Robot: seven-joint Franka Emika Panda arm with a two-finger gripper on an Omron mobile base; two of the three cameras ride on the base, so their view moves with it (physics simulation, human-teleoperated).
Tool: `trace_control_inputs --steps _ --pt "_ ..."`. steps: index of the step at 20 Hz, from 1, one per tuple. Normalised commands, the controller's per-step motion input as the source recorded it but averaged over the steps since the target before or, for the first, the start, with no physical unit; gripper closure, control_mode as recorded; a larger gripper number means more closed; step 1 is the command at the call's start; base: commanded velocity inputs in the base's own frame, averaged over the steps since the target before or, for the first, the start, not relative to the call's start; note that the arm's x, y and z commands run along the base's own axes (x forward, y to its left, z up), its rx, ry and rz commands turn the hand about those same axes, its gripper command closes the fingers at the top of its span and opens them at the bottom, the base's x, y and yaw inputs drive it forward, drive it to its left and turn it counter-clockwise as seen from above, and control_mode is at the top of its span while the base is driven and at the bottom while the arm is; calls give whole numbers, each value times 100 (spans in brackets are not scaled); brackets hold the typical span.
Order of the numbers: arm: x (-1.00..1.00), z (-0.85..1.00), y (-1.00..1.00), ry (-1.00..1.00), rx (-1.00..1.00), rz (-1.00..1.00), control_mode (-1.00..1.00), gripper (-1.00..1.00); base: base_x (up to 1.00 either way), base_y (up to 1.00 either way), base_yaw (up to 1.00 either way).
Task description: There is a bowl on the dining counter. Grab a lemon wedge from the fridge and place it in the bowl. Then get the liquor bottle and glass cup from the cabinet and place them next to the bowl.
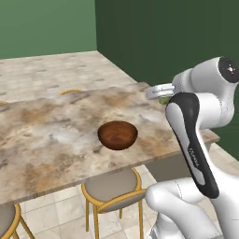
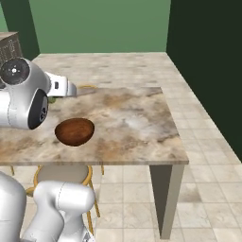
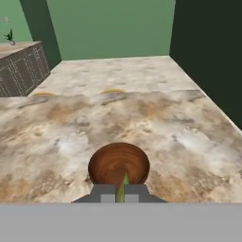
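no readable text, label, brand, number or sign shows anywhere. the black forearm cover (image 1: pixel 192 140) of the arm carries a faint pale marking, at about 4 o'clock in the left base view, too blurred to read.

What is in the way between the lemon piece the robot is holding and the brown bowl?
Nothing visible. The gripper holds the lemon wedge in the air, still away from the bowl, and the bowl looks empty on the dining counter.

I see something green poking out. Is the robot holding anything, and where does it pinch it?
Yes: the gripper pinches a yellow-green lemon wedge by its lower end, its tip pointing up.
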Motion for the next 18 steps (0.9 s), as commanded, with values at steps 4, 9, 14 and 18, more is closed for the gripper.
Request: trace_control_inputs --steps 4,9,14,18 --pt "55 -56 0 13 0 12 -100 100 0 0 0" --pt "62 -68 7 9 0 10 -100 100 0 0 0" --pt "47 -74 39 5 -3 8 -100 100 0 0 0" --pt "36 -71 49 5 -6 6 -100 100 0 0 0"
